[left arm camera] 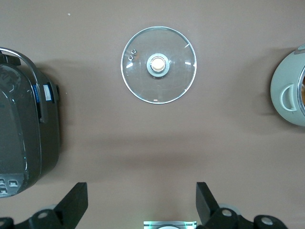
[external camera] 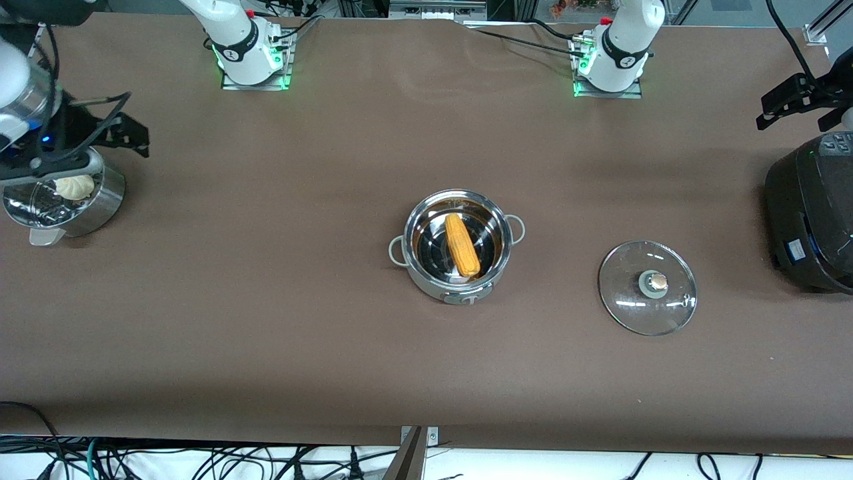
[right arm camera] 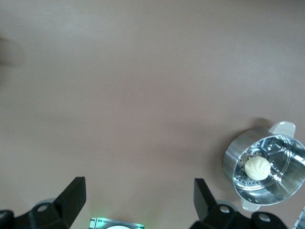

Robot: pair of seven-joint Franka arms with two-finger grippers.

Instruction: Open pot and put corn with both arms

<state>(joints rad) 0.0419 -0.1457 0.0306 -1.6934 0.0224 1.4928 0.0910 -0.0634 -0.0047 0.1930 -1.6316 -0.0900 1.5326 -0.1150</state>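
Note:
The shiny steel pot [external camera: 433,277] stands uncovered mid-table, and its edge shows in the left wrist view [left arm camera: 288,95]. The yellow-orange corn [external camera: 462,245] lies inside it. Its glass lid [external camera: 626,303] with the copper-coloured knob lies flat on the table toward the left arm's end, slightly nearer the front camera than the pot, and appears in the left wrist view [left arm camera: 143,81]. My left gripper [external camera: 793,115] [left arm camera: 141,186] hangs open and empty by the rice cooker. My right gripper [external camera: 133,125] [right arm camera: 138,181] is open and empty above the table beside the steamer basket.
A big black rice cooker [external camera: 810,213] [left arm camera: 24,129] sits at the left arm's end. A perforated steel steamer basket [external camera: 106,200] [right arm camera: 236,164] holding a white bun [external camera: 73,187] [right arm camera: 258,168] sits at the right arm's end. Cables hang below the table's front edge.

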